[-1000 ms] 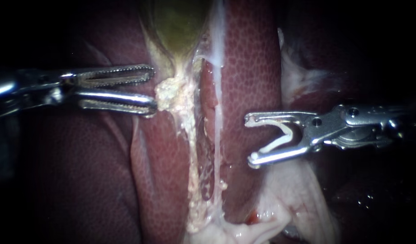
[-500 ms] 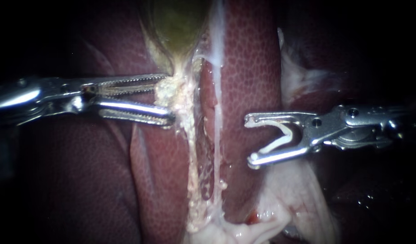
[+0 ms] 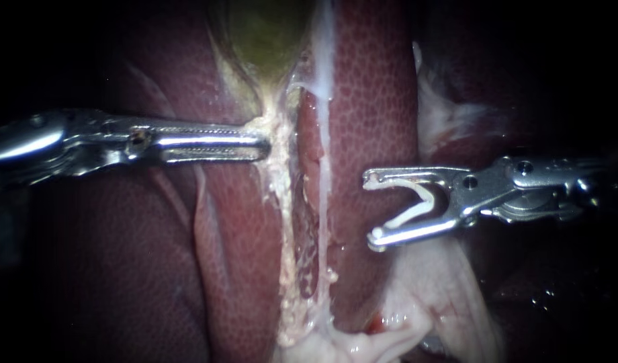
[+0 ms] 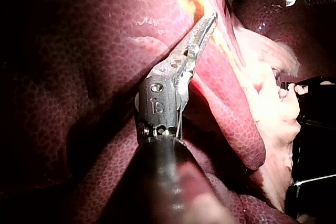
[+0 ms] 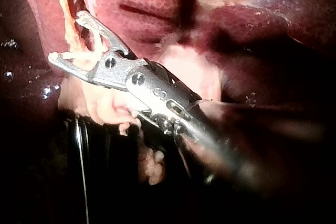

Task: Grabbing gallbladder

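The greenish gallbladder (image 3: 265, 40) narrows downward into a pale yellowish neck between lobes of red liver (image 3: 369, 101). My left instrument (image 3: 263, 142) reaches that neck, its toothed jaws shut on the pale clump of gallbladder tissue. In the left wrist view the left instrument (image 4: 210, 22) has its jaws together, with the tip in yellow tissue. My right instrument (image 3: 371, 207) hangs apart over the liver, jaws open, with a white clip (image 3: 420, 202) seated between them. The right wrist view shows the right instrument (image 5: 67, 36) with the same gap and the clip (image 5: 86, 51).
A pale strand of tissue (image 3: 289, 269) runs down from the neck to whitish fatty tissue (image 3: 423, 296) at the lower edge. More white tissue (image 3: 443, 114) lies above the right instrument. A black object (image 4: 312, 140) borders the whitish tissue below the right instrument.
My left instrument moved right to the gallbladder neck and its jaws went from open to shut on the pale clump. My right instrument stayed still.
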`<state>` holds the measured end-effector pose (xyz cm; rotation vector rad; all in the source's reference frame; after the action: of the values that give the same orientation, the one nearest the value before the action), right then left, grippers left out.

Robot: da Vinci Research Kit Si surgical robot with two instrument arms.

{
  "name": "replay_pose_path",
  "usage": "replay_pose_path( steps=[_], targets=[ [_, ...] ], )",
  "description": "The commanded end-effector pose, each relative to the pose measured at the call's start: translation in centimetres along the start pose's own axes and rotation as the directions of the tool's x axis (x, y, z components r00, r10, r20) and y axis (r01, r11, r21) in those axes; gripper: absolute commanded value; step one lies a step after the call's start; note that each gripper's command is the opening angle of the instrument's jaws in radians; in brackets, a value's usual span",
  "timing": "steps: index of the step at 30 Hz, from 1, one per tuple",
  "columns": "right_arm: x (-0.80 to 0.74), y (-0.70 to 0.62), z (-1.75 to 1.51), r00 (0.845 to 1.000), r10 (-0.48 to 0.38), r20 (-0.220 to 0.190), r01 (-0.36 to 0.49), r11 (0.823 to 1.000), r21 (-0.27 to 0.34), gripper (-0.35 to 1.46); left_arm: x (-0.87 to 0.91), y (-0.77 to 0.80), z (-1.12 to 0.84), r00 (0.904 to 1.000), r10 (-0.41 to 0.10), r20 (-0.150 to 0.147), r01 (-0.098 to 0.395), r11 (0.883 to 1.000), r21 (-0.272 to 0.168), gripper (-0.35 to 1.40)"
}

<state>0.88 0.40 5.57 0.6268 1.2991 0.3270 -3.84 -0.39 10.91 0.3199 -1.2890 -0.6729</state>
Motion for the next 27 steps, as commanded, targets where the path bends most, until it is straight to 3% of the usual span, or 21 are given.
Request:
replay_pose_path(
  steps=[1, 4, 18, 25, 27],
  targets=[
    [0.00, 0.00, 0.00, 1.000, 0.000, 0.000, 0.000, 1.000, 0.000, 0.60, 0.01, 0.01, -0.01, 1.0000, 0.001, -0.008, -0.001, 1.000, 0.001, -0.35],
    [0.01, -0.01, 0.00, 1.000, 0.000, 0.000, 0.000, 1.000, 0.000, 0.60, 0.01, 0.02, -0.04, 0.9997, -0.006, -0.023, 0.006, 1.000, 0.002, -0.35],
    [0.00, 0.00, 0.00, 1.000, 0.000, 0.000, 0.000, 1.000, 0.000, 0.60, -0.09, -0.03, -0.14, 0.9997, -0.010, -0.023, 0.010, 1.000, 0.006, -0.35],
    [0.00, 0.00, 0.00, 1.000, 0.000, 0.000, 0.000, 1.000, 0.000, 0.60, -0.33, -0.04, -0.36, 0.9993, -0.024, -0.027, 0.024, 1.000, -0.008, -0.35],
    [0.00, 0.00, 0.00, 1.000, 0.000, 0.000, 0.000, 1.000, 0.000, 0.60, -0.42, -0.03, -0.43, 0.9995, -0.029, -0.016, 0.028, 1.000, -0.011, -0.35]
  ],
)
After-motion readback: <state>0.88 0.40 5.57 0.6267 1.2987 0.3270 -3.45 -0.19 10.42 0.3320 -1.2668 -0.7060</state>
